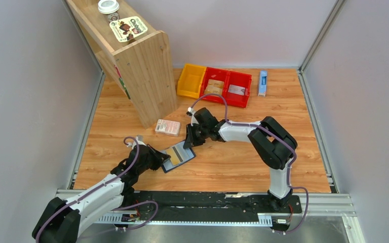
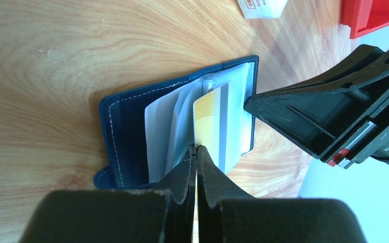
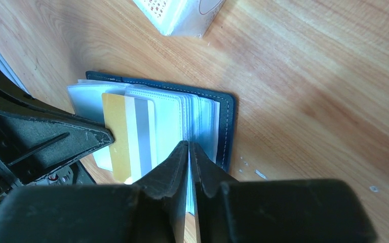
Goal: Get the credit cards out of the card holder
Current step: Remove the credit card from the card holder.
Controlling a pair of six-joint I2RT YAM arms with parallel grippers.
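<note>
The navy card holder point(image 1: 178, 158) lies open on the table, its clear pocket pages fanned up. A tan-yellow credit card point(image 2: 205, 119) with a grey stripe sticks partly out of a pocket. My left gripper point(image 2: 196, 148) is shut on that card's near edge; in the top view it point(image 1: 163, 159) sits at the holder's left side. My right gripper point(image 3: 188, 145) is slightly open at the holder's clear pocket pages next to its navy cover point(image 3: 227, 121), and it point(image 1: 188, 143) stands over the holder's far edge. The card also shows in the right wrist view point(image 3: 116, 136).
A pink-and-white packet point(image 1: 167, 127) lies just behind the holder. A tall wooden shelf point(image 1: 142, 66) stands at the back left. A yellow bin point(image 1: 191, 81) and red bins point(image 1: 228, 87) line the back, one holding a pale card point(image 1: 237, 90). A slim blue-and-white box point(image 1: 263, 82) lies beside them.
</note>
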